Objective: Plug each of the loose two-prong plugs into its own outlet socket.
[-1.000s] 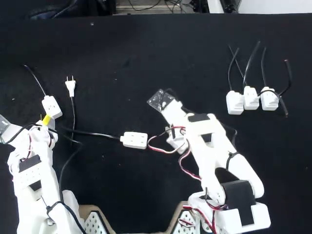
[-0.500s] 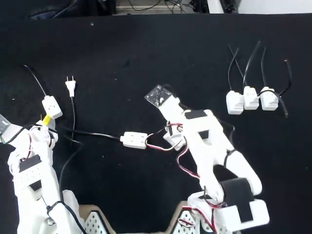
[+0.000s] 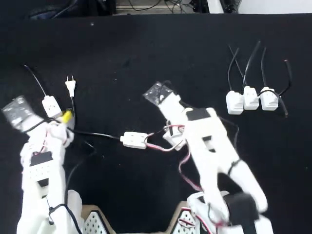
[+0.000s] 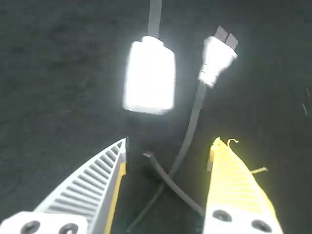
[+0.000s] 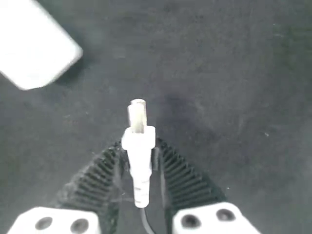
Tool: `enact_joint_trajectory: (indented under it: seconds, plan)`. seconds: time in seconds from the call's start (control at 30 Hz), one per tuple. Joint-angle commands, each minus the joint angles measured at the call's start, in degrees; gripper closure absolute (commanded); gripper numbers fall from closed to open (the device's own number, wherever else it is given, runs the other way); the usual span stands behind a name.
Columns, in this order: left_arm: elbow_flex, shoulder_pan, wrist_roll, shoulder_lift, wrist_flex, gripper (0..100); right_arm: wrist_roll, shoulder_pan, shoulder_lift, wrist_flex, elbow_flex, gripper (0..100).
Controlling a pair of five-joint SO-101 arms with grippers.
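Left claw: the left claw is spread wide above the black table and grips nothing, its grey finger on one side and its yellow finger on the other.
Under the gap: two black cords cross on the table between the parted fingers.
Ahead of the left claw: a white socket lies flat just beyond the fingertips, its own cord running away from the claw.
Loose plug: the loose plug, also white, lies beside that socket but apart from it. It is ahead of the yellow finger, prongs pointing away from the claw, and its cord trails back into the gap.
Right claw: the right claw is narrowed onto the held plug. Its black fingers press both sides of the white body, and the prongs stick out past the fingertips.
Ahead of the right claw: the middle socket lies near, forward and off to one side of the prongs, not touching them.
Far side: a row of three sockets, each with a black cord, sits well apart from the right claw, on the side away from the middle socket.
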Motion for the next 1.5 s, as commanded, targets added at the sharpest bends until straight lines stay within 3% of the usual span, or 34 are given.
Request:
enact_joint_trajectory:
  seconds: [0.0,0.07,0.23,0.33,0.47,0.67,0.8,0.93,1.03,1.17,1.47]
  plan:
    - [-0.92,7.78,-7.56,-1.14,-0.79,73,-1.14,-7.65,-13.85,2.9,1.1,98.8]
    - [-0.66,10.33,-9.67,-1.14,-0.62,73,-3.96,-10.81,-18.15,-2.81,5.14,98.8]
    - [-0.48,14.64,-12.4,-1.23,3.43,73,-13.19,-11.96,-22.55,-29.45,19.65,98.8]
    - [-0.75,16.84,-12.4,-1.23,4.31,73,-18.64,-12.4,-22.81,-37.63,25.01,98.8]
    - [-1.1,20.79,-12.4,-1.23,5.36,73,-23.82,-15.91,-22.81,-38.15,27.21,98.8]
    - [-1.54,25.63,-12.04,-7.12,12.31,73,-24.53,-22.33,-22.81,-38.51,28.35,98.8]
    - [1.1,28.26,-11.96,-18.64,18.64,73,-24.26,-26.55,-22.9,-45.27,32.4,98.8]
    - [7.52,29.85,-12.31,-33.85,20.04,73,-24.18,-28.48,-22.9,-54.15,36.97,98.8]
    - [12.79,29.76,-12.4,-45.63,21.36,73,-24.26,-28.57,-22.9,-55.21,37.14,98.8]
    - [14.02,29.85,-12.48,-57.05,29.71,73,-24.18,-28.66,-22.9,-55.21,37.05,98.8]
    - [13.23,36.18,-18.11,-52.66,29.1,73,-24.18,-28.66,-35.91,-48.0,39.08,98.8]
